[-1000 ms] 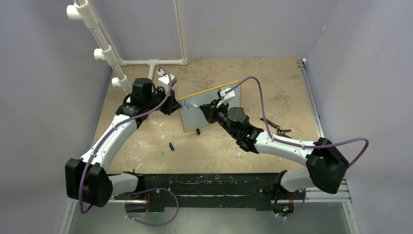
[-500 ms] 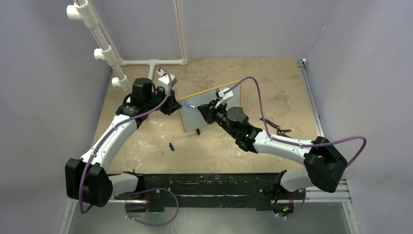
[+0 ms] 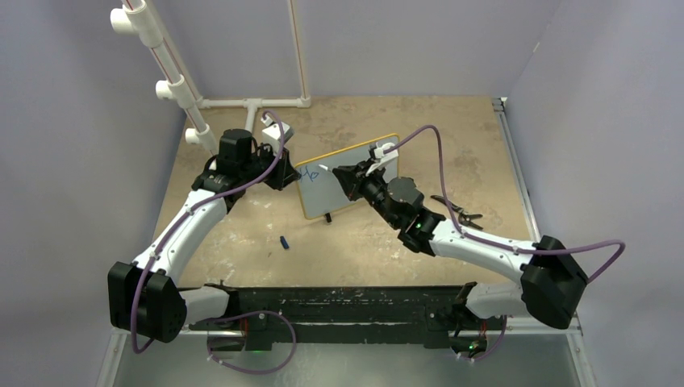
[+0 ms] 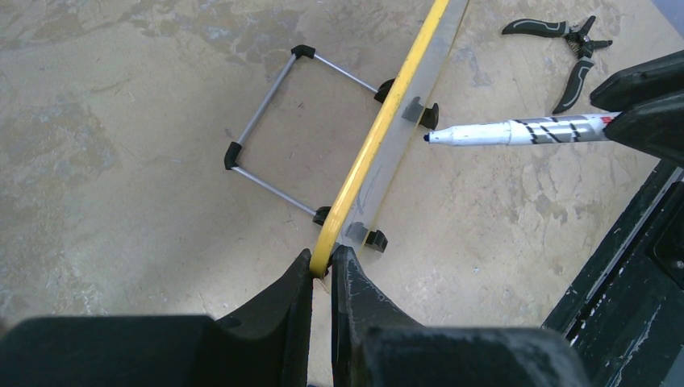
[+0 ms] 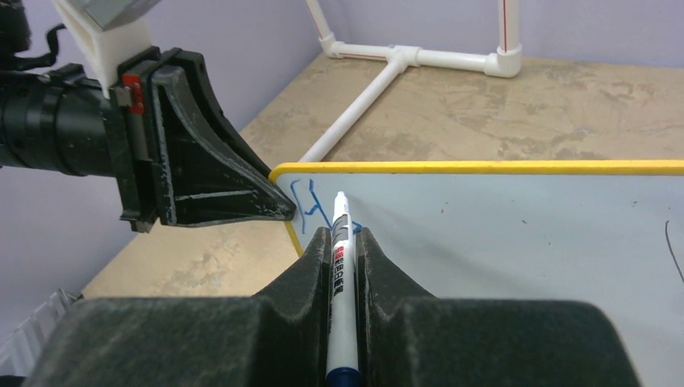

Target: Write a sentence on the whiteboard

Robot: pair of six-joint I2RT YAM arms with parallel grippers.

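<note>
My left jaws are pinched shut on the yellow frame of the whiteboard (image 3: 319, 197), at its left end by the top corner. My right jaws are closed round the marker (image 5: 340, 242), bare tip forward. The board stands on the bench (image 3: 452, 129) between my two arms, propped by its wire stand (image 4: 264, 103). Its long axis runs from my left jaws away toward the far right, and its writing face looks at my right arm. The marker lies nearly square to that face, tip aimed at the top left corner beside the few blue strokes (image 5: 306, 197) of the sentence; whether it touches I cannot tell. As I judge it, the risks are these: I hold only one end, so a hard press could pivot the board or rock it back and break the line. Working so near my left jaws, the right could also bump them or smear wet ink.
</note>
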